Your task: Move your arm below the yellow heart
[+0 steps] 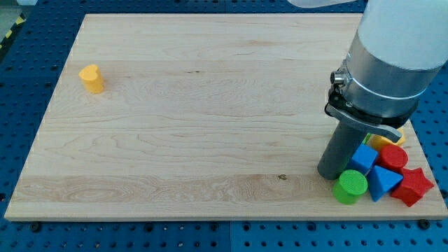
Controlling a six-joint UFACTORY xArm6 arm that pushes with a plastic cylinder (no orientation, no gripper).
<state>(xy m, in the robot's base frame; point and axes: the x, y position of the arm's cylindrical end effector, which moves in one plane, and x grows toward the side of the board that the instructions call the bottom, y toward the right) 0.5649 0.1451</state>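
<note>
My tip (329,173), with no gripper to open, is resting beside the green cylinder block (349,187); sweeping left across the wooden table (210,126), it should be stopping below the yellow heart block (91,78).

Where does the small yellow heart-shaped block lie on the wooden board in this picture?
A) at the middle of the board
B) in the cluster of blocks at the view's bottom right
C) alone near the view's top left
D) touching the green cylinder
C: the small yellow heart-shaped block stands alone near the view's top left of the wooden board, far from my tip, which is beside the green cylinder at the bottom right.
</note>
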